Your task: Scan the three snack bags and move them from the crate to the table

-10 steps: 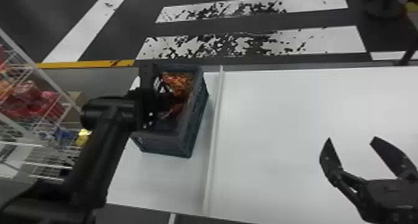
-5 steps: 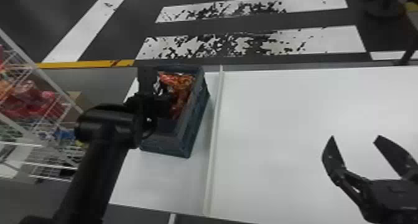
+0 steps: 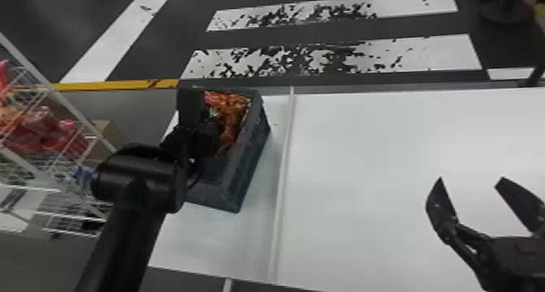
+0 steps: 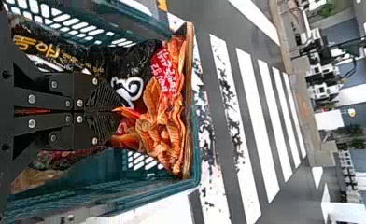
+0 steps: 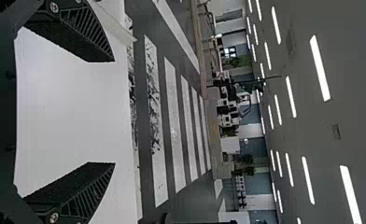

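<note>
Left black two-fingered gripper (image 4: pixel 116 111) pinches crinkled red-orange foil bag (image 4: pixel 165 137) inside boxy teal plastic crate (image 3: pixel 250 157), presumably for lifting. Right black two-fingered gripper (image 3: pixel 471 181): wide, right of crate.

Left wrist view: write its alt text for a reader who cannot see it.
The left end effector, its two black fingers together, is inside a teal crate, its tips right at orange, red and black snack packaging. More packaging lies on both sides of the fingers. Past the crate, white stripes cross a dark floor.
</note>
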Controlling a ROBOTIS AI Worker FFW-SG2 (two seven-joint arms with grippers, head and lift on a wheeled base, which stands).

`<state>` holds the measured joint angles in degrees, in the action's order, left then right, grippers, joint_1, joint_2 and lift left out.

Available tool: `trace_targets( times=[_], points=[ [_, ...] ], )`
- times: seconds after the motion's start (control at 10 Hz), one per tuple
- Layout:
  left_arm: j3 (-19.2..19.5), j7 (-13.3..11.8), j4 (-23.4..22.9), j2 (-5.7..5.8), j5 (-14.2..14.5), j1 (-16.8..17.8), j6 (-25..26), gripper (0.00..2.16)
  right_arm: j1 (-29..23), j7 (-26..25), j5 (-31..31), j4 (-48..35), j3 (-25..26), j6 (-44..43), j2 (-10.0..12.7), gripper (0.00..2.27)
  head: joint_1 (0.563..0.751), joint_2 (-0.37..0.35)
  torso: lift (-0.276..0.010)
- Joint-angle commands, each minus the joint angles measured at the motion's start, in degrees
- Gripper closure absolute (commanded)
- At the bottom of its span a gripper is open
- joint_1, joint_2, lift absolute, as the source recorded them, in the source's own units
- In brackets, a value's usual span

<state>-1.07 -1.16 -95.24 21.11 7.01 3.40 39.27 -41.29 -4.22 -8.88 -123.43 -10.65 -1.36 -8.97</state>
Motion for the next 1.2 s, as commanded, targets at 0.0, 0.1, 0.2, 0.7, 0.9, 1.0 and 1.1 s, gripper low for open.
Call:
trace_targets(
  times=[0.0, 0.1, 0.2, 0.7, 0.9, 1.0, 1.1],
  points=[
    [0.0, 1.7, -3.6, -0.11, -0.4, -1.8, -0.1, 2.14, -0.2, 0.0, -0.1, -0.1, 0.2, -0.8, 0.0, 0.09, 0.695, 0.251, -0.062],
    [-0.3, 2.0, -4.3, -0.11, -0.9, -2.3, 0.1, 2.14, -0.2, 0.0, -0.2, -0.1, 0.2, -1.0, 0.0, 0.09, 0.695, 0.249, -0.062],
    [-0.5, 3.0, -5.2, -0.11, -1.3, -2.8, 0.1, 2.14, -0.2, 0.0, -0.3, -0.1, 0.2, -1.0, 0.0, 0.09, 0.695, 0.245, -0.062],
    [-0.3, 3.9, -8.0, 0.07, -3.9, -6.1, 1.8, 2.14, -0.3, 0.0, -0.7, 0.0, 0.2, -1.3, -0.1, 0.09, 0.695, 0.249, -0.062],
    [0.0, 5.8, -9.4, 0.16, -4.9, -7.4, 1.8, 2.14, -0.6, 0.0, -0.7, 0.0, 0.1, -1.5, -0.1, 0.09, 0.695, 0.257, -0.062],
    [0.0, 6.7, -9.4, 0.25, -5.4, -7.6, 1.6, 2.14, -0.9, 0.0, -0.7, -0.1, 0.1, -1.7, -0.1, 0.09, 0.695, 0.266, -0.062],
    [-0.3, 8.6, -9.5, 0.25, -5.4, -7.8, 1.5, 2.14, -1.3, 0.0, -0.7, -0.3, 0.2, -1.7, -0.1, 0.09, 0.695, 0.274, -0.062]
  ],
)
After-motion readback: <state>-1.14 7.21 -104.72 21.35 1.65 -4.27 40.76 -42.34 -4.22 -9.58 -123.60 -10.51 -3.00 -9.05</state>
